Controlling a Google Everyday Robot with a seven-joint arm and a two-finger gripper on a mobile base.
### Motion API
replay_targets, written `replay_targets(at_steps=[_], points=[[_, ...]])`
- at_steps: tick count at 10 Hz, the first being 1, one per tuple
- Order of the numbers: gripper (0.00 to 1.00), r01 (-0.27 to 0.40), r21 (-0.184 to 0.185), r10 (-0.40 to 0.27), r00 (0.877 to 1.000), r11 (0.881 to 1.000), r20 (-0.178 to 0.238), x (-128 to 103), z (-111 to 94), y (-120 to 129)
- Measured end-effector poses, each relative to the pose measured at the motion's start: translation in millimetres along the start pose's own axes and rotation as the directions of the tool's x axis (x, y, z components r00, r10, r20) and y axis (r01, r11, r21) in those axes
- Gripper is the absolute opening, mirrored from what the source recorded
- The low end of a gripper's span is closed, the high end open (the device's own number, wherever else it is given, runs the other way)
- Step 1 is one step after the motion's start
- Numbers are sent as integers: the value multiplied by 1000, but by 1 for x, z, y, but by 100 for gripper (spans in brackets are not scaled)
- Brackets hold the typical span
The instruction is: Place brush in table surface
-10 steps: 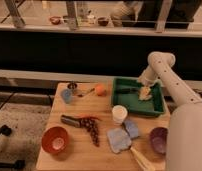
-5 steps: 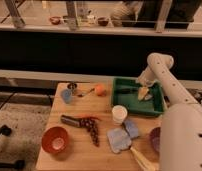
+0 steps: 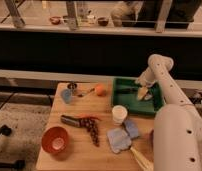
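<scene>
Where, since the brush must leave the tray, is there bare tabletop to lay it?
The table surface is bare between the orange, white cup and grapes; also between red bowl and blue cloths. Crowded: back left, right front. The claw is over the green tray.

One raised view, looking down across table surface (image 3: 101, 107); hand (image 3: 142, 91) over green tray (image 3: 125, 103).

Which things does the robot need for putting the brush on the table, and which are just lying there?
Needed: brush, table, pincer open over the green tray.
Lying about: orange, red bowl, white cup, blue cloth.
</scene>
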Motion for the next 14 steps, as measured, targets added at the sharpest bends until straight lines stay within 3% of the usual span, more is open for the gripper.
replay_targets(at_steps=[14], points=[[80,-41,-20,42,998,999,53,15,43,-11]])
